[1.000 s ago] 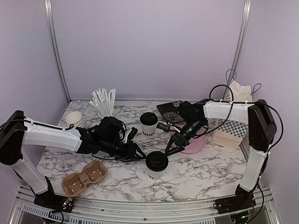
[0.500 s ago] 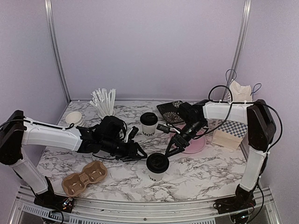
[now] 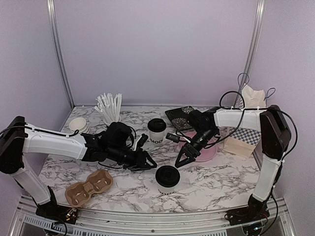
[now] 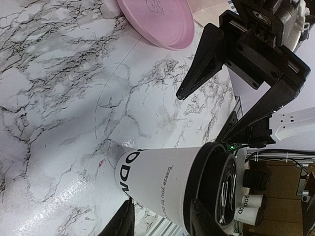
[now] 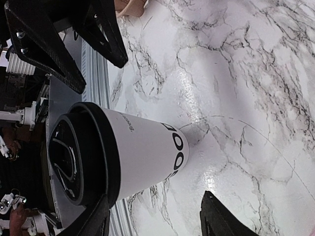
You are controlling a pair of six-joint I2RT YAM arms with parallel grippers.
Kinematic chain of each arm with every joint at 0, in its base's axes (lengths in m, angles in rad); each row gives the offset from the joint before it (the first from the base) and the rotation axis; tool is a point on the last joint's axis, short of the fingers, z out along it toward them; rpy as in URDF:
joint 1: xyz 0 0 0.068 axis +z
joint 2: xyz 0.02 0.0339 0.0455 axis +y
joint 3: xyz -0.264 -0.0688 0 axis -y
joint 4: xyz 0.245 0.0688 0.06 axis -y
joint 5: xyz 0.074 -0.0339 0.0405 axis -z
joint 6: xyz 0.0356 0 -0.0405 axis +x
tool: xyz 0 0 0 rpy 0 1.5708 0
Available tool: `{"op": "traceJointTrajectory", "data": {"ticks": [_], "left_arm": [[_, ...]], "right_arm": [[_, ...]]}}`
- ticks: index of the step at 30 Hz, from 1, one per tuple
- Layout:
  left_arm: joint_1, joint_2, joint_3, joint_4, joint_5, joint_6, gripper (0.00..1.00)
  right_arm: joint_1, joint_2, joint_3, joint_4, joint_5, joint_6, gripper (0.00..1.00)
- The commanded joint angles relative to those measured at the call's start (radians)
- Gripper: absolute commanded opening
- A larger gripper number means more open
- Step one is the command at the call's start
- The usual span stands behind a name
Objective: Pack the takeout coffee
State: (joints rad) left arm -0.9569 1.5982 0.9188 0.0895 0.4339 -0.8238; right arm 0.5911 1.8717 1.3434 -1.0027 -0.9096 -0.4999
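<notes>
Left jaws and right jaws both stand apart and empty, facing each other, with one lidded coffee cup (image 3: 167, 178) upright on the desk (image 3: 221, 183) just ahead of both; either closing off-centre could tip it, or the two could collide

left pincer (image 3: 149, 163) parted, right pincer (image 3: 180, 162) parted

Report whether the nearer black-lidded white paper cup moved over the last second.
Yes: the nearer cup shifted toward the near edge, away from the farther black-lidded cup.
</notes>
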Motion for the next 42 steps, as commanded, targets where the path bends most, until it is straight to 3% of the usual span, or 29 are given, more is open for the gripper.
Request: {"op": "traceJointTrajectory", "data": {"ticks": [1, 25, 32, 42], "left_arm": [[-0.003, -0.016, 0.021, -0.035, -0.022, 0.016, 0.41], [-0.063, -0.022, -0.009, -0.087, 0.015, 0.015, 0.43], [-0.067, -0.109, -0.049, -0.13, 0.004, 0.041, 0.51], [-0.109, -0.035, 0.012, -0.131, 0.028, 0.068, 0.51]], "right_arm": [[0.005, -0.025, -0.006, 0.0, -0.007, -0.011, 0.61], [0.03, -0.061, -0.041, -0.024, -0.012, -0.044, 0.68], [0.009, -0.124, -0.093, -0.019, 0.017, -0.046, 0.73], [0.057, -0.134, -0.12, -0.028, 0.003, -0.078, 0.76]]}}
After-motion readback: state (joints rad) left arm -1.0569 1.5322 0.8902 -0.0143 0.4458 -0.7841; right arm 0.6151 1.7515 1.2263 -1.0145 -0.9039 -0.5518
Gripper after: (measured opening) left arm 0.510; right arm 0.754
